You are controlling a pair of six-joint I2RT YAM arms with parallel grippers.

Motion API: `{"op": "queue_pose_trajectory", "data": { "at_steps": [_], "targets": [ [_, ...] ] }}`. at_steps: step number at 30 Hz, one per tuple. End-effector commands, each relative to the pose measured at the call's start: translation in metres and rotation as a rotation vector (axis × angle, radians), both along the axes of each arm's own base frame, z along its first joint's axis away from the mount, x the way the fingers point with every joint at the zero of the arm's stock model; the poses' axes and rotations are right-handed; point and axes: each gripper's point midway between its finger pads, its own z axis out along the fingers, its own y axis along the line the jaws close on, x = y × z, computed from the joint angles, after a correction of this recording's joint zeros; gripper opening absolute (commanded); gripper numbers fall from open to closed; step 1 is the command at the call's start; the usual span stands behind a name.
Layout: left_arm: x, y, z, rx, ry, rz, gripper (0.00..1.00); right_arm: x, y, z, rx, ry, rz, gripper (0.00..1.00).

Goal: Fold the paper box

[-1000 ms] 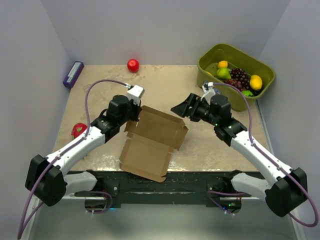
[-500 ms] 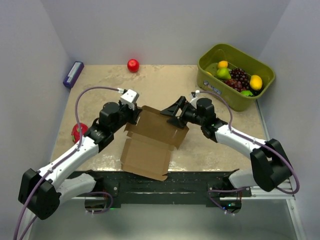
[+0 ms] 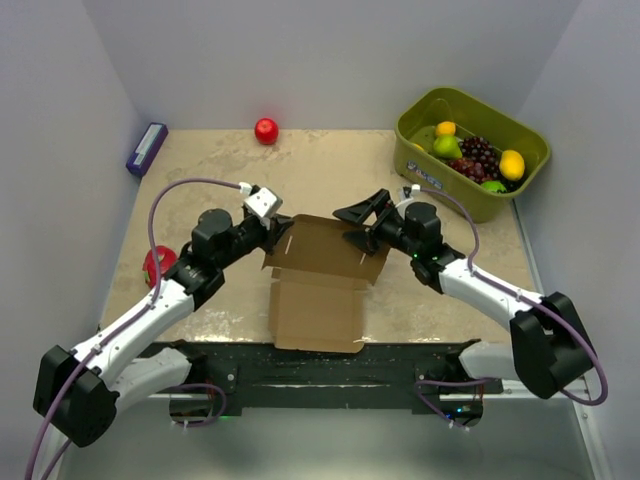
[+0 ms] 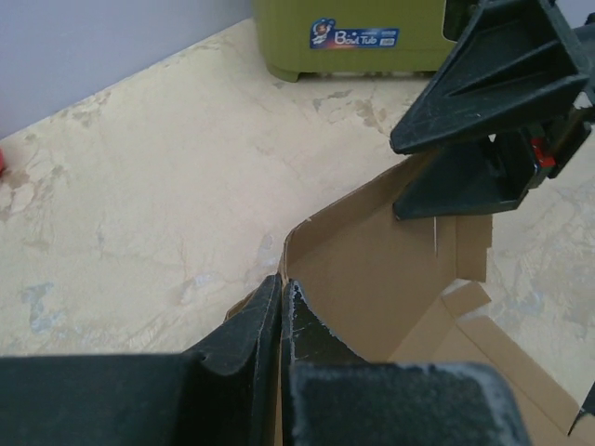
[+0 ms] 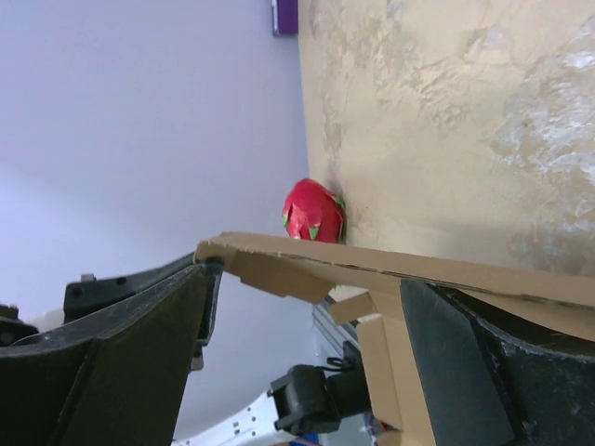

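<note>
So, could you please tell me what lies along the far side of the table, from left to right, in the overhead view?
purple box → red apple → olive-green fruit bin

Robot lab bench setup, plain walls (image 3: 330, 60) boxing in tabletop (image 3: 330, 165), L arm (image 3: 150, 310) + R arm (image 3: 490, 290) bolted to rail (image 3: 400, 358)

The left arm (image 3: 150, 310) reaches forward and to the right from its base, its wrist turned inward. The left gripper (image 3: 283, 232) has its jaws pressed together on a raised edge of the paper box (image 3: 320, 290). In the left wrist view its fingertips (image 4: 270, 311) meet with the thin card between them. The right arm (image 3: 485, 290) stretches well above the table, forward and to the left. The right gripper (image 3: 358, 226) points left with its jaws spread wide, one finger farther from the bases than the other.
</note>
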Motion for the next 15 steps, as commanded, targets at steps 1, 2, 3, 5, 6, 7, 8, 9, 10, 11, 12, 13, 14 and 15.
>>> {"op": "queue_pose_trajectory", "data": {
  "at_steps": [1, 2, 3, 5, 6, 7, 8, 9, 10, 11, 12, 13, 14, 15],
  "targets": [
    [-0.012, -0.012, 0.03, -0.025, -0.142, -0.112, 0.0, 0.009, -0.016, 0.005, 0.034, 0.001, -0.105, 0.89],
    [-0.013, -0.012, 0.031, -0.018, -0.155, -0.12, 0.0, 0.011, -0.021, 0.005, 0.032, 0.002, -0.127, 0.88],
    [-0.016, -0.014, 0.03, -0.013, -0.163, -0.139, 0.0, 0.01, -0.025, 0.001, 0.03, 0.013, -0.14, 0.88],
    [-0.019, -0.016, 0.03, 0.01, -0.184, -0.162, 0.0, 0.013, -0.036, 0.003, 0.032, 0.006, -0.177, 0.88],
    [-0.023, -0.02, 0.029, 0.018, -0.191, -0.182, 0.0, 0.013, -0.04, 0.0, 0.024, 0.012, -0.187, 0.87],
    [-0.025, -0.021, 0.028, 0.026, -0.197, -0.19, 0.0, 0.013, -0.043, -0.001, 0.02, 0.012, -0.194, 0.87],
    [-0.027, -0.022, 0.028, 0.039, -0.213, -0.199, 0.0, 0.013, -0.046, -0.002, 0.017, 0.015, -0.202, 0.86],
    [-0.03, -0.024, 0.027, 0.045, -0.219, -0.209, 0.0, 0.012, -0.048, -0.004, 0.012, 0.014, -0.202, 0.85],
    [-0.031, -0.025, 0.026, 0.053, -0.222, -0.217, 0.0, 0.012, -0.05, -0.006, 0.008, 0.019, -0.205, 0.84],
    [-0.032, -0.025, 0.026, 0.065, -0.231, -0.222, 0.0, 0.012, -0.052, -0.006, 0.007, 0.018, -0.209, 0.82],
    [-0.034, -0.026, 0.025, 0.071, -0.233, -0.226, 0.0, 0.011, -0.053, -0.011, 0.003, 0.026, -0.209, 0.81],
    [-0.034, -0.026, 0.024, 0.074, -0.234, -0.225, 0.0, 0.01, -0.053, -0.011, 0.004, 0.025, -0.207, 0.79],
    [-0.036, -0.028, 0.024, 0.075, -0.237, -0.233, 0.0, 0.01, -0.053, -0.013, 0.005, 0.026, -0.209, 0.74],
    [-0.037, -0.028, 0.024, 0.071, -0.236, -0.232, 0.0, 0.009, -0.053, -0.016, 0.002, 0.029, -0.206, 0.72]
  ]
}}
